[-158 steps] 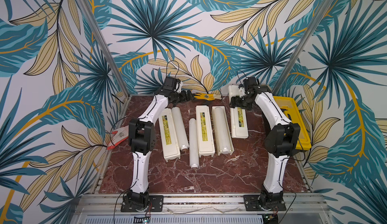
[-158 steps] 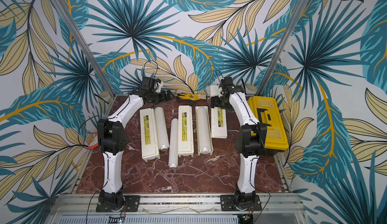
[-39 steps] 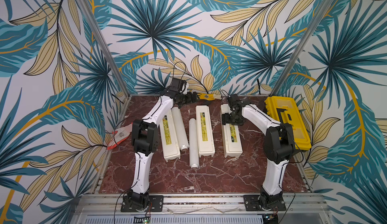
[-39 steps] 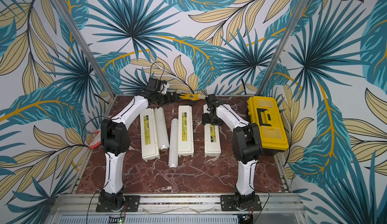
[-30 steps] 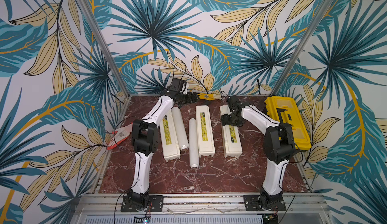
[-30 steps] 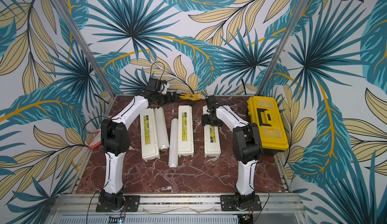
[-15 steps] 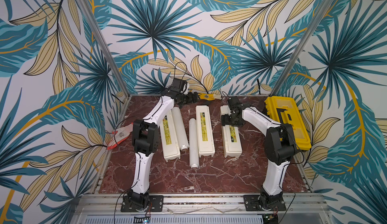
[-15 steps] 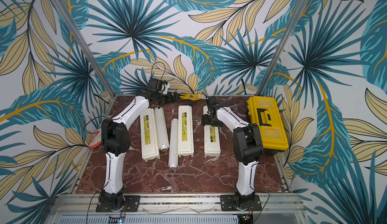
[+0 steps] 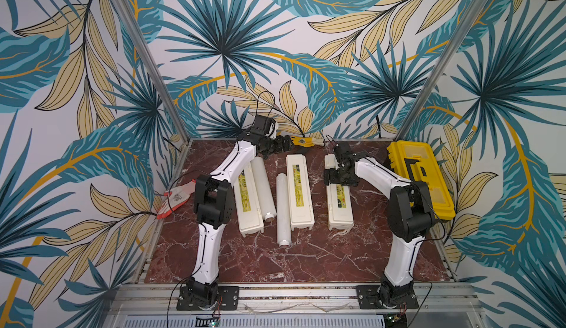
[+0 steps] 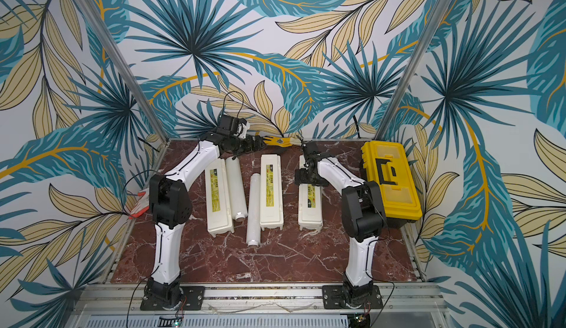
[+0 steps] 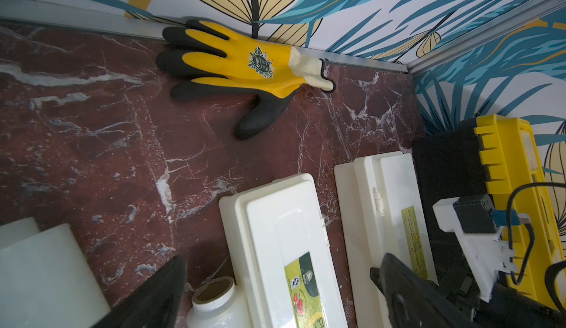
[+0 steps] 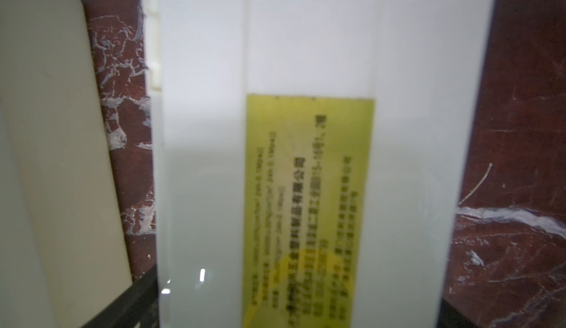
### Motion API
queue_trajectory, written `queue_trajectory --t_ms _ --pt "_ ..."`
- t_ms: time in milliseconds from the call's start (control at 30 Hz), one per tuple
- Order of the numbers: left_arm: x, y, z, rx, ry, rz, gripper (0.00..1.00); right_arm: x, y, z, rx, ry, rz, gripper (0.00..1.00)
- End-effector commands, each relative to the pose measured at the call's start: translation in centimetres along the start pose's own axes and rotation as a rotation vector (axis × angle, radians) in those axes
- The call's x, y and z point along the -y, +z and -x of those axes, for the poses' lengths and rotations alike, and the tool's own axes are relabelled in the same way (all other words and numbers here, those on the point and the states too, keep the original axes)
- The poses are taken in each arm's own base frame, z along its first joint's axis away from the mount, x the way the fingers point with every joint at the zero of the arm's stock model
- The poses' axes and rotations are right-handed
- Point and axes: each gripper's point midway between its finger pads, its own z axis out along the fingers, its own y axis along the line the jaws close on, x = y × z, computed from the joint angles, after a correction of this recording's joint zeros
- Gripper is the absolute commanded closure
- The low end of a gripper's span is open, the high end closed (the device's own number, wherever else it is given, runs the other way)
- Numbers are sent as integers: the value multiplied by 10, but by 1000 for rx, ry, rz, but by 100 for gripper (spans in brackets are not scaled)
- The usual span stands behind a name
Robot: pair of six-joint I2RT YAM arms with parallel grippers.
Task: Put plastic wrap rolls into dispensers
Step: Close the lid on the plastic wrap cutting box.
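Three cream dispensers lie side by side with lids shut: left (image 9: pixel 248 200), middle (image 9: pixel 300 194) and right (image 9: pixel 338 202). One plastic wrap roll (image 9: pixel 262 188) rests against the left dispenser. Another roll (image 9: pixel 282 210) lies beside the middle dispenser. My left gripper (image 9: pixel 284 145) hovers open and empty over the back of the table; its wrist view shows the roll's end (image 11: pixel 214 299) and the middle dispenser (image 11: pixel 284 234) between its fingers (image 11: pixel 153 295). My right gripper (image 9: pixel 337 177) stands open astride the right dispenser's labelled lid (image 12: pixel 309 188), holding nothing.
A yellow-black glove (image 9: pixel 306 141) lies against the back wall. A yellow toolbox (image 9: pixel 419 179) stands along the right edge, close to the right arm. A red-white glove (image 9: pixel 177 196) hangs over the left edge. Bare marble lies in front of the dispensers.
The right dispenser, open five seconds ago, now lies shut and slightly farther right. Over the last second the right gripper's jaws widened above it. The left arm has hardly moved.
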Motion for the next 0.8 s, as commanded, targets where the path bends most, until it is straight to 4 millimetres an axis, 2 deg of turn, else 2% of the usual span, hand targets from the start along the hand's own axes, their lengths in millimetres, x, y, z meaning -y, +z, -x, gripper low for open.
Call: queue_trajectory --t_ms 0,433,600,767 --pt "18 -5 16 44 27 -28 0 16 -15 -3 -3 -3 -49 1" --pt "25 -4 7 28 41 -27 1 28 -39 -1 3 18 -110 1" --pt "28 -2 3 17 44 -30 1 33 -40 -2 7 29 -120 1" --pt "31 1 -4 0 43 -36 1 23 -35 -1 12 39 -55 1"
